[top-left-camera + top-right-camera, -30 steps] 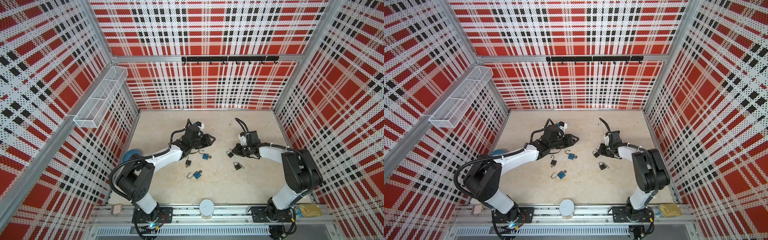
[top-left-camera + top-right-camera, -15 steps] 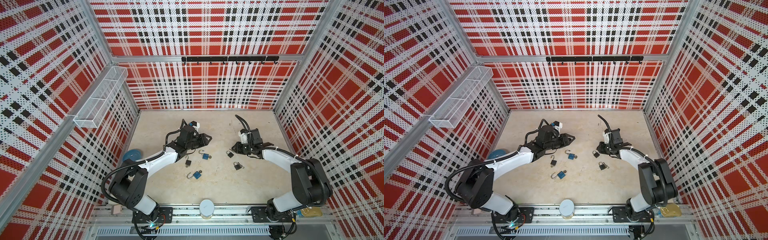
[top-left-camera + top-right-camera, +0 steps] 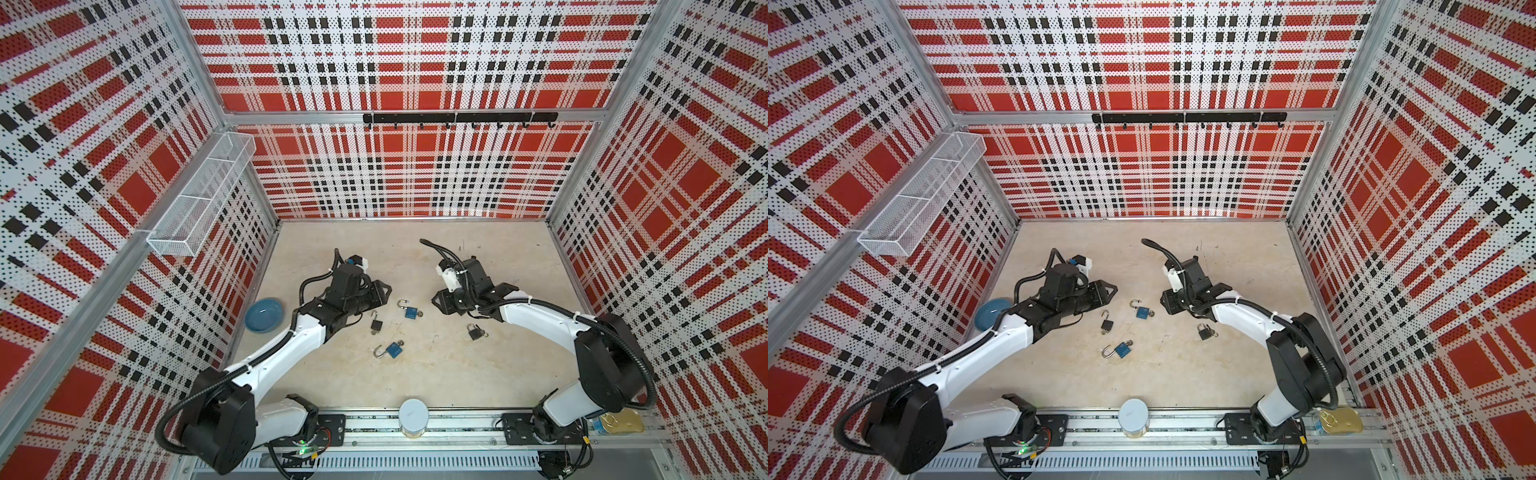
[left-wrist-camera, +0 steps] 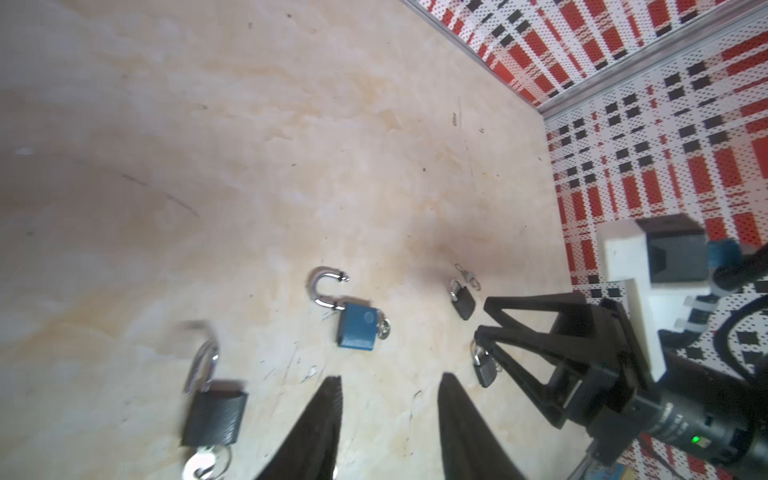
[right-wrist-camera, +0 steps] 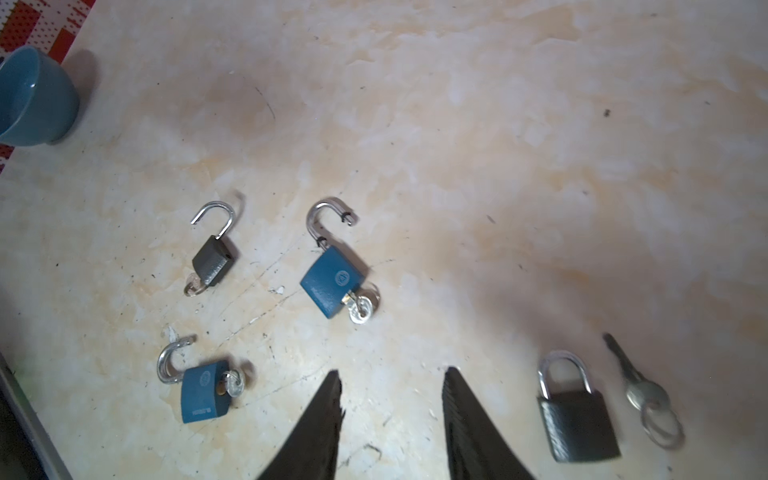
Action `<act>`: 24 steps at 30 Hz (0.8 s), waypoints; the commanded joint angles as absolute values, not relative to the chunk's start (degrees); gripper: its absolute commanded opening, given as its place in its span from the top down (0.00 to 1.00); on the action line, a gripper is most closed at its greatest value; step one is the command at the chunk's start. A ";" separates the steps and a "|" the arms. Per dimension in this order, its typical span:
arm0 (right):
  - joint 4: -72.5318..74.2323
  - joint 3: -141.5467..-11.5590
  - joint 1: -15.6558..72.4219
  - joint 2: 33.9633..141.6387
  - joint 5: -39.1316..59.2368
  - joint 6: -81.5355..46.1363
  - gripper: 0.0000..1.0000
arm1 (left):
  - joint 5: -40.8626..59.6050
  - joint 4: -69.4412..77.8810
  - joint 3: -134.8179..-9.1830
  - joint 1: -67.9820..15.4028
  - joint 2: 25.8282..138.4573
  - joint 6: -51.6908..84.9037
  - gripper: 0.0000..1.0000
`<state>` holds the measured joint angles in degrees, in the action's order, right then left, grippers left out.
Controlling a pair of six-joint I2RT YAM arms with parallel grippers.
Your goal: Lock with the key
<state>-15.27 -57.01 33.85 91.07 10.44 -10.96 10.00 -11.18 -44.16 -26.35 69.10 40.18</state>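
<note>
Blue padlock (image 5: 332,282) lies flat on the worktop (image 5: 498,145) just ahead of the right gripper (image 5: 392,374), its hoop (image 5: 320,216) swung open and its key (image 5: 360,307) seated in the body. Both grippers are released and hold nothing; the left gripper (image 4: 390,376) hovers near the same padlock. Best, I judge, to pin the body with one gripper, press the hoop home with the other, then grip the key's head, not its ring, and turn squarely. A black padlock (image 5: 575,419) is already shut, a loose key (image 5: 640,390) beside it.
</note>
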 commanded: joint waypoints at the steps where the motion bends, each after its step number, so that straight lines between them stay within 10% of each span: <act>1: -15.60 -60.65 35.68 94.73 11.92 -6.62 0.54 | 7.03 -15.31 -42.12 -24.50 65.09 39.10 0.56; 24: -17.13 -73.13 39.65 112.72 16.52 -4.26 0.45 | 10.16 -19.12 -36.48 -14.95 55.10 39.13 0.48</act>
